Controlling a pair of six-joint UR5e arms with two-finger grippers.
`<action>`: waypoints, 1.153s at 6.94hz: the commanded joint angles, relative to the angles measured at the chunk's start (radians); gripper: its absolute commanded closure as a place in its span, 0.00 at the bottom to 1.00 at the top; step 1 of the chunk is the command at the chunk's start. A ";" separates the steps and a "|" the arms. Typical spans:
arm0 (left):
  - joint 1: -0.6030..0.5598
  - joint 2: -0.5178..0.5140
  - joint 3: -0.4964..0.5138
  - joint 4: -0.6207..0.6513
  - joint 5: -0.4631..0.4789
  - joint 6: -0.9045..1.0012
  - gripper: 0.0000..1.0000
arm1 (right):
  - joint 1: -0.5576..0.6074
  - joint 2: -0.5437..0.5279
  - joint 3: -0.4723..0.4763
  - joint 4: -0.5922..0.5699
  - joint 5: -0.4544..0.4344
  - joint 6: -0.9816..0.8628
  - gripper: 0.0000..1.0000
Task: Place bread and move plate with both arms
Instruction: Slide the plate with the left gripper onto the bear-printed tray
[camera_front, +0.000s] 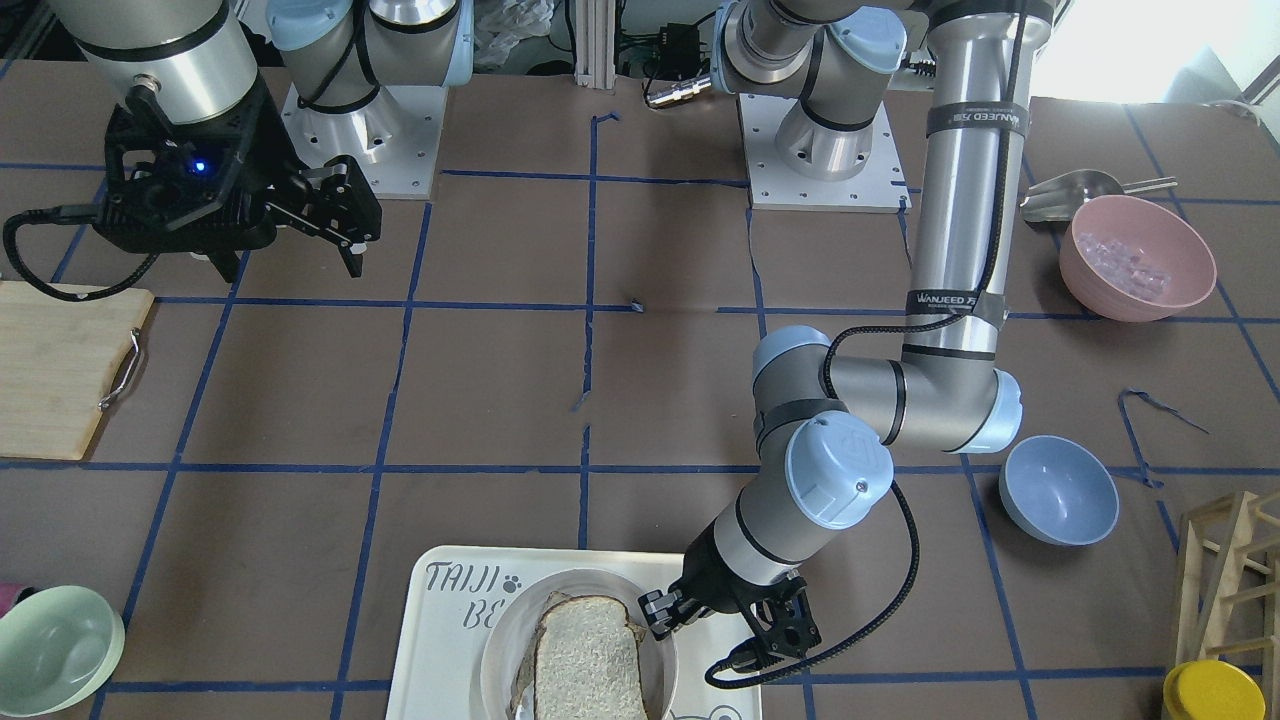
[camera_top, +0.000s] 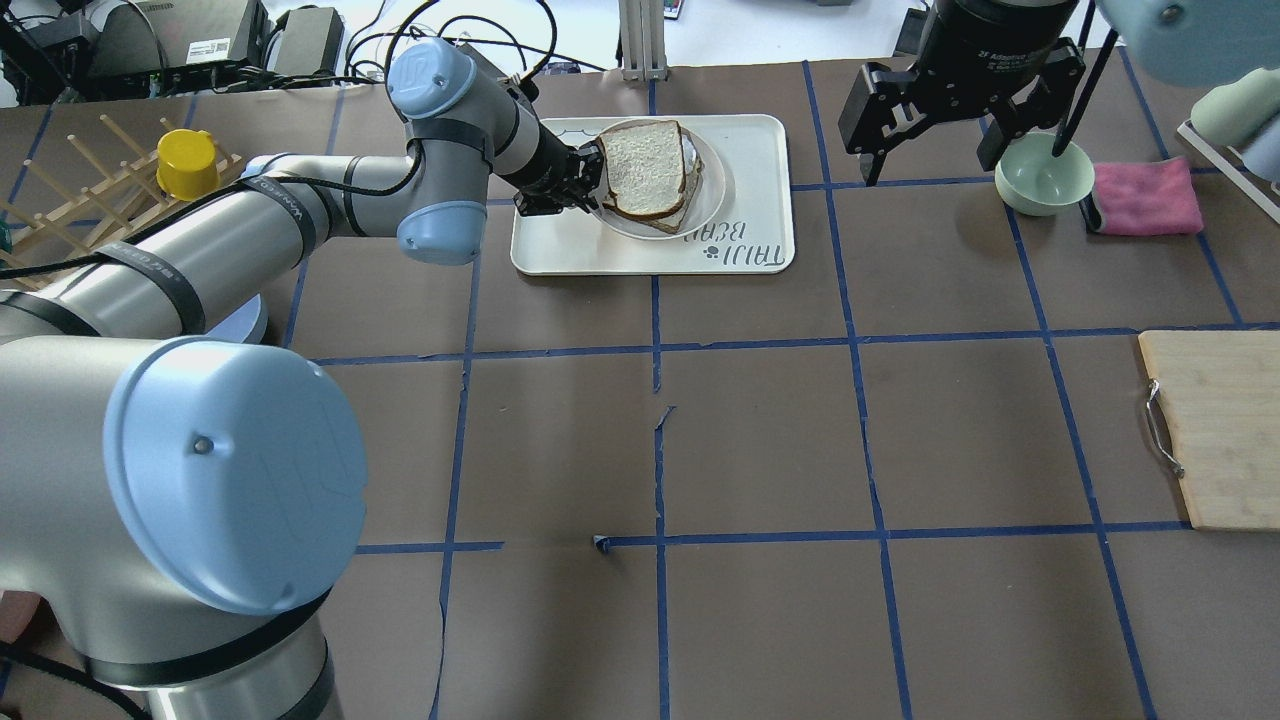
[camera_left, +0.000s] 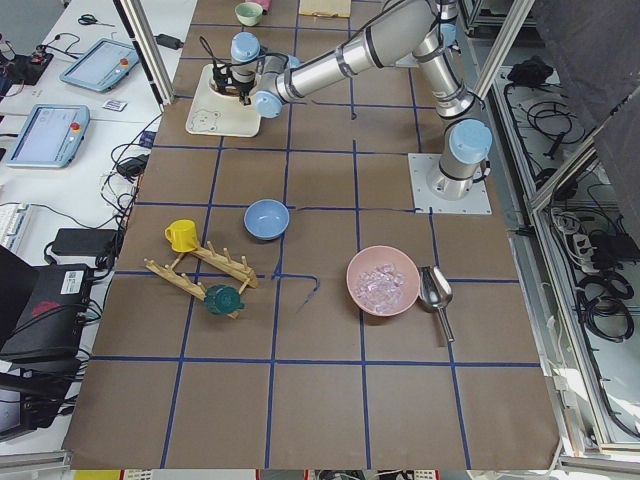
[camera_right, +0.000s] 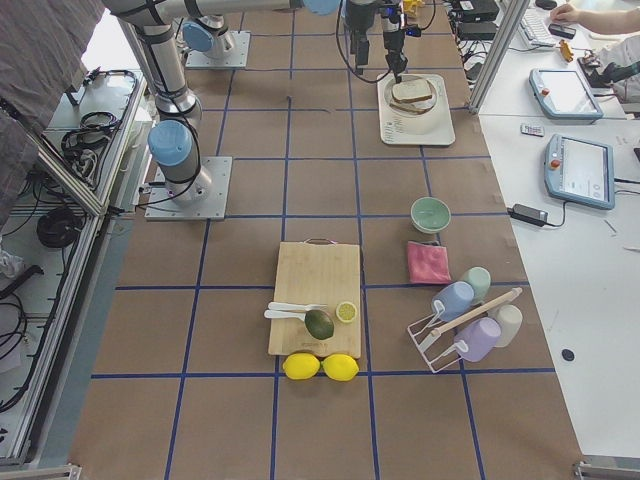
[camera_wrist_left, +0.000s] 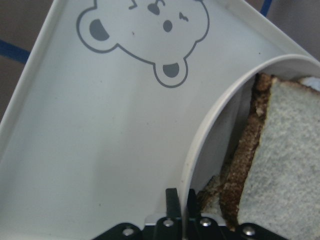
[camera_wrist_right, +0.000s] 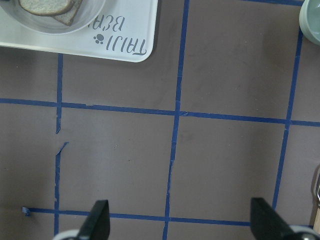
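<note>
your left tool (camera_wrist_left: 182, 197) is pinched on the rim of the plate (camera_wrist_left: 210, 130), which rests on the white tray (camera_wrist_left: 100, 150). the bread (camera_top: 645, 165) lies in the plate on top of another slice (camera_wrist_right: 69, 17). your right tool (camera_wrist_right: 180, 220) hangs with fingers spread above the tabletop (camera_wrist_right: 225, 165), well apart from the tray.

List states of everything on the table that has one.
Round cream-white plate: on the white rectangular tray, rim gripped.
Top slice of speckled wheat bread: lying in the plate on another slice.
Left black two-finger gripper: shut on the plate rim.
Right black two-finger gripper: open, empty.
Pink round bowl: holds clear cubes.
Blue round bowl: upright, empty.
Pale green bowl: upright, empty.
</note>
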 joint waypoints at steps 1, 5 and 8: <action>0.004 -0.020 0.002 0.005 0.002 0.000 0.01 | 0.002 -0.001 0.000 0.000 0.000 0.001 0.00; -0.018 0.257 -0.005 -0.363 0.033 0.023 0.00 | 0.000 -0.001 0.000 0.003 -0.002 0.000 0.00; -0.016 0.560 -0.012 -0.834 0.210 0.246 0.00 | 0.003 -0.005 0.000 0.003 0.000 0.000 0.00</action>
